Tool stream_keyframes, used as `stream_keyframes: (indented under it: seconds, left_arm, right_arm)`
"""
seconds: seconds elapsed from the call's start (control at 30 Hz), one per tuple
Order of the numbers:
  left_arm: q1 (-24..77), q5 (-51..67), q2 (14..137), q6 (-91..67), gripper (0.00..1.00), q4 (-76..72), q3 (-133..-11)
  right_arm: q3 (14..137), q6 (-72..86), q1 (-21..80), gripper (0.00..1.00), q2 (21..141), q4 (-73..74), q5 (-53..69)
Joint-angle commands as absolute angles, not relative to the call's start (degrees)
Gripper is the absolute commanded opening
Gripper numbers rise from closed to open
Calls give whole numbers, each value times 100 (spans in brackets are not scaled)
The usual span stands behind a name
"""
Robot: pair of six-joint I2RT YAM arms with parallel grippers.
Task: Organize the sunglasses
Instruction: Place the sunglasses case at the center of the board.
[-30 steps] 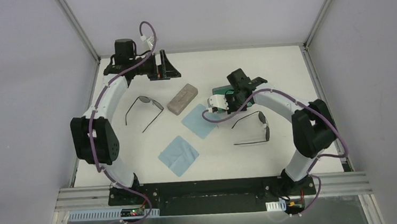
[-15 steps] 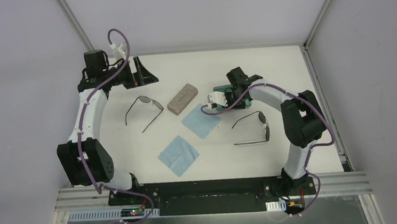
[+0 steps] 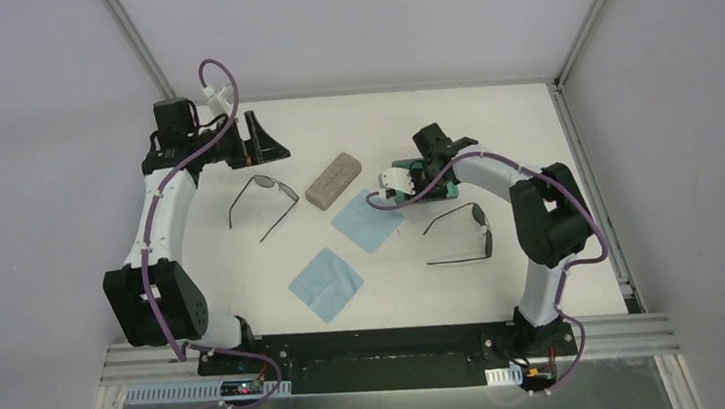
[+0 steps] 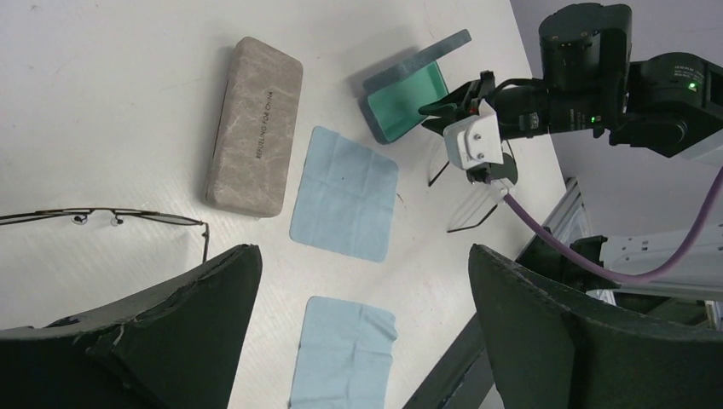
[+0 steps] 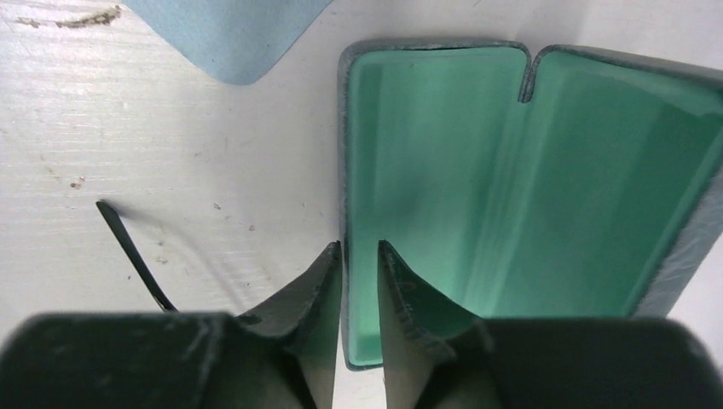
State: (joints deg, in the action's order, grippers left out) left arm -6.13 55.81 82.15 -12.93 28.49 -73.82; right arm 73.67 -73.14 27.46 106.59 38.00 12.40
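Observation:
One pair of black wire sunglasses lies open at the left, also in the left wrist view. The other pair lies at the right; one temple tip shows in the right wrist view. My left gripper is wide open and empty, raised at the far left behind the first pair. My right gripper is nearly closed astride the rim of the open blue case, which has a green lining and holds nothing.
A shut beige case lies between the first pair of sunglasses and the blue case. Two light blue cloths lie in the middle, towards the near side. White walls enclose the table.
My left arm has swung back to the left, away from the beige case, still open. My right gripper has settled lower on the blue case, whose lid now stands open.

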Motion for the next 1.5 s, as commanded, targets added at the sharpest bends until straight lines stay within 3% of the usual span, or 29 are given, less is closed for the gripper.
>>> stream_keyframes:
  seconds: [0.0, 0.27, 0.43, 0.63, 0.8, 0.93, 1.1, 1.47]
  left_arm:
    - [-686, 5558, 8097, -1061, 95, 2756, -7294]
    - [-547, 5163, 8358, -741, 93, 2882, -7447]
    - [66, 4424, 8605, 273, 90, 3501, -7783]
    - [1245, 3144, 8688, 1565, 70, 4065, -7662]
    - [2042, 3116, 8815, 1572, 55, 4085, -7482]
    - [2916, 3024, 9134, 1547, 50, 4086, -7575]
    - [3674, 2882, 9691, 1569, 37, 4082, -7860]
    - [4459, 1511, 11317, 536, 35, 3292, -9135]
  right_arm:
    - [7399, -7266, 2769, 27, 10406, 3638, 1270]
    - [7739, -6860, 2827, 36, 9753, 3926, 1503]
    - [7880, -6295, 2950, 38, 9219, 4178, 1671]
    - [7383, -4745, 2821, 38, 8357, 4114, 2099]
    - [7230, -3698, 2214, 36, 7856, 4159, 2425]
    - [7628, -2983, 1512, 35, 7776, 4178, 2680]
    - [8071, -2055, 634, 35, 7832, 3965, 2982]
    - [7797, -1899, 181, 36, 7532, 3766, 2991]
